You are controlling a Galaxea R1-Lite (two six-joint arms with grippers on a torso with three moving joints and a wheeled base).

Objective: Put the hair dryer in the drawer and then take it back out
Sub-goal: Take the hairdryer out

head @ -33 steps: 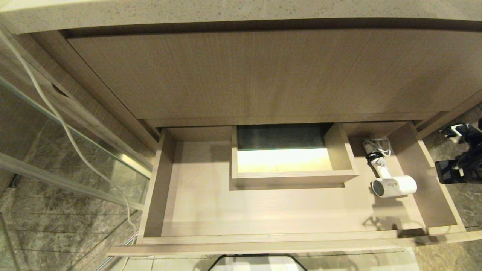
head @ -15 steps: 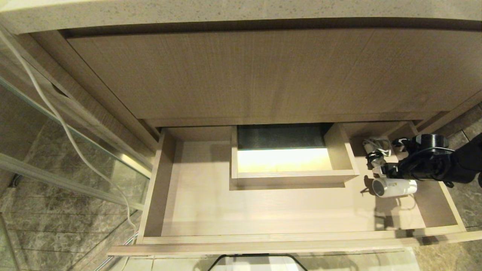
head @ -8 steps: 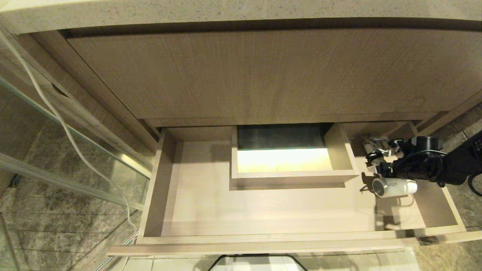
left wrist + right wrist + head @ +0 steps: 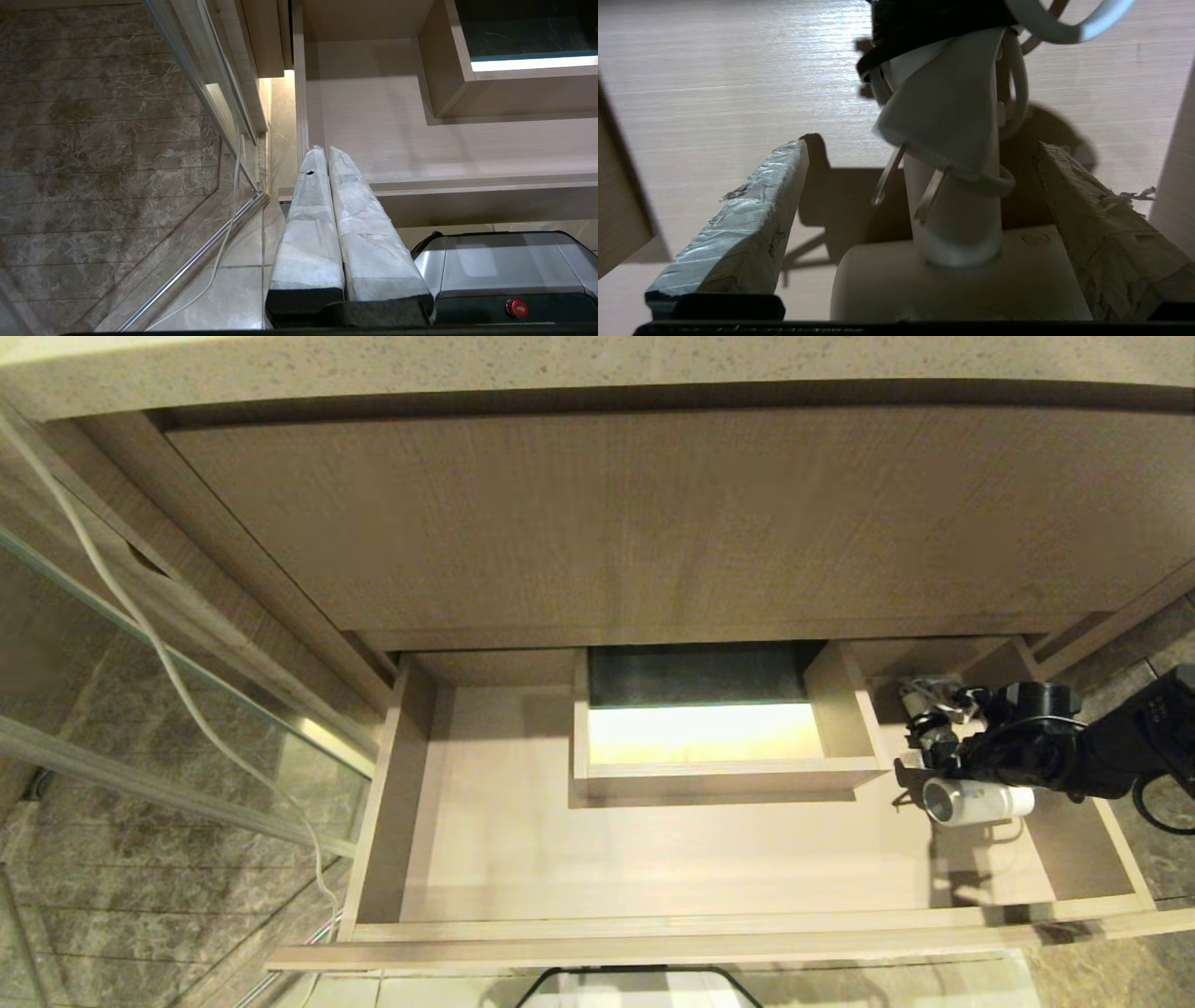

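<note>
Hair dryer (image 4: 980,800), small, white, with a short barrel, lies in the light wood-grain drawer (image 4: 485,840). Its handle sits between the right gripper's (image 4: 920,186) spread, untouching fingers (image 4: 756,224). No writing is legible

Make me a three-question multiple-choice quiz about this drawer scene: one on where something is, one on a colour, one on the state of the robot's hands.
1. Where in the drawer does the hair dryer lie?
A. its left end
B. inside the middle cutout
C. its right end

2. What colour is the hair dryer's body?
A. white
B. red
C. black

3. How do the fingers of the right hand stand?
A. pressed together
B. spread, one each side of the dryer's handle
C. clamped on the drawer front

Answers:
1 C: it lies right of the boxed cutout.
2 A: the barrel is white.
3 B: the right wrist view shows gaps on both sides of the handle; the left hand is shut, outside the drawer.
</note>
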